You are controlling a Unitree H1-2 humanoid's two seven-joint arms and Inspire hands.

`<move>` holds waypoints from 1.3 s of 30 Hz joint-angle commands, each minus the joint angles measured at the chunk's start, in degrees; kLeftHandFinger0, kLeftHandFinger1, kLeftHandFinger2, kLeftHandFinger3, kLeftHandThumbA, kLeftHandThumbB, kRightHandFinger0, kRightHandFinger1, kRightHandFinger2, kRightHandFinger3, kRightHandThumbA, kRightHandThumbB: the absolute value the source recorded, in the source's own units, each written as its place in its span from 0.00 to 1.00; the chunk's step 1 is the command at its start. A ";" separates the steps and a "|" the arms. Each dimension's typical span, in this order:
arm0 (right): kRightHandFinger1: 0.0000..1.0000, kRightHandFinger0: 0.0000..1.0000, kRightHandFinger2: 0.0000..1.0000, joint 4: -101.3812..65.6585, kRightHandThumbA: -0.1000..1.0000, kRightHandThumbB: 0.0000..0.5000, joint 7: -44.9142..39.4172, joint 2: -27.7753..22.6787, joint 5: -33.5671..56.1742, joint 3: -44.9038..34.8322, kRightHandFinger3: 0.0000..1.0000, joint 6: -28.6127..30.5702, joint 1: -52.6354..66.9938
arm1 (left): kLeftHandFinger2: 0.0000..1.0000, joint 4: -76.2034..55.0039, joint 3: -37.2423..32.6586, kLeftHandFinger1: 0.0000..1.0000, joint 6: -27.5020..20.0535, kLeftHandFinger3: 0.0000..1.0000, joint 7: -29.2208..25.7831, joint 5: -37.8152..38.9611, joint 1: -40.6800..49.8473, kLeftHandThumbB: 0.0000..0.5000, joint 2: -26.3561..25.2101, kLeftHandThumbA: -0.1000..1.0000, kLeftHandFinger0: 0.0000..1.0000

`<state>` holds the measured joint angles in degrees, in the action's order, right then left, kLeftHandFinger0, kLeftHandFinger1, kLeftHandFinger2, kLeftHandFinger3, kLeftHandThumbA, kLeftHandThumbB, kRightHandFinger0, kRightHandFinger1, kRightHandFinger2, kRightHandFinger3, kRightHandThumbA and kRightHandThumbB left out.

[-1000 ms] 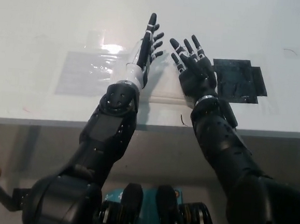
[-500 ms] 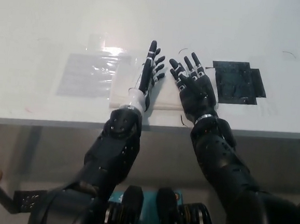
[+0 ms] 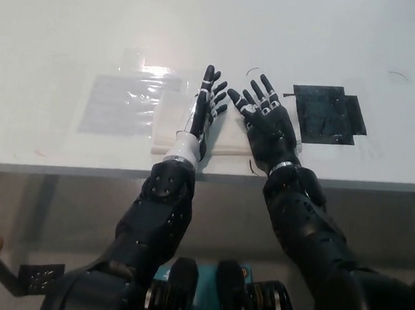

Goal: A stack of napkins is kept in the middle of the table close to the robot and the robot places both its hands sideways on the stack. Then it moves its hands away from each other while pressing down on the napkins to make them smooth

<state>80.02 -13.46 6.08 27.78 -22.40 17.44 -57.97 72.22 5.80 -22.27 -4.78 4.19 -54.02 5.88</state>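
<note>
The napkin stack (image 3: 177, 124) sits at the near table (image 3: 52, 28) edge, and it looks thin, soft and slidey, so I'd press flat on top near the middle. Left hand (image 3: 202, 115) stands edge-on over it and right hand (image 3: 267, 124) is over its right end, both with fingers spread and holding nothing.

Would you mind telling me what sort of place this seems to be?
Probably a lab or test bench: a bare white table with a taped clear sheet, a black patch, and a napkin stack under the robot's hands.
</note>
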 commanded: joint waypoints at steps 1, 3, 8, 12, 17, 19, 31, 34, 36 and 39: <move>1.00 1.00 1.00 1.31 1.00 0.76 2.98 -2.89 -2.81 1.69 1.00 0.38 1.54 | 1.00 0.87 -0.94 1.00 1.56 1.00 1.65 -0.60 1.48 0.88 -2.05 1.00 1.00; 1.00 1.00 1.00 0.97 1.00 0.72 2.90 -4.20 -3.37 2.35 1.00 1.46 1.30 | 1.00 0.67 -1.18 1.00 1.48 1.00 2.08 -0.67 1.11 0.89 -3.17 1.00 1.00; 1.00 1.00 1.00 0.45 1.00 0.72 2.12 -7.23 -4.02 3.34 1.00 1.56 0.31 | 1.00 0.42 -2.16 1.00 1.22 1.00 2.11 -1.47 0.05 0.85 -5.53 1.00 1.00; 1.00 1.00 1.00 0.18 1.00 0.72 1.93 -9.25 -3.93 3.13 1.00 1.85 -0.69 | 1.00 -1.59 -1.91 1.00 1.74 1.00 3.13 -0.62 -0.47 0.81 -7.18 1.00 1.00; 1.00 1.00 1.00 0.38 1.00 0.80 0.49 -12.53 -3.98 2.84 1.00 0.08 -0.51 | 1.00 -4.14 -1.90 1.00 2.26 1.00 4.71 -0.43 -0.86 0.76 -9.70 1.00 1.00; 1.00 1.00 1.00 0.33 1.00 0.70 0.26 -13.04 -3.37 2.26 1.00 -0.11 0.00 | 1.00 -4.76 -2.07 1.00 2.53 1.00 4.59 -0.64 -0.66 0.75 -10.42 1.00 1.00; 1.00 1.00 1.00 0.26 1.00 0.68 0.43 -14.77 -3.19 1.29 1.00 0.64 1.38 | 1.00 -7.17 -1.11 1.00 4.26 1.00 6.88 0.71 0.17 0.74 -14.60 1.00 1.00; 1.00 1.00 1.00 0.04 1.00 0.67 0.45 -15.03 -3.72 1.73 1.00 1.18 1.39 | 1.00 -8.30 -1.63 1.00 5.30 1.00 6.51 -0.12 0.56 0.73 -15.59 1.00 1.00; 1.00 1.00 1.00 -0.87 1.00 0.67 -0.41 -15.16 -4.28 2.35 1.00 2.40 1.39 | 1.00 -9.16 -1.75 1.00 5.07 1.00 6.71 -0.30 1.12 0.70 -16.43 1.00 1.00; 1.00 1.00 1.00 -3.59 1.00 0.71 -1.16 -15.00 -5.63 3.79 1.00 5.00 1.70 | 1.00 -11.55 -1.81 1.00 4.04 1.00 7.60 -0.15 2.36 0.69 -17.24 1.00 1.00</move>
<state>79.38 -13.52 -7.42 24.13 -19.96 18.90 -56.73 64.12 3.91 -17.53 1.21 4.04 -51.72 -9.29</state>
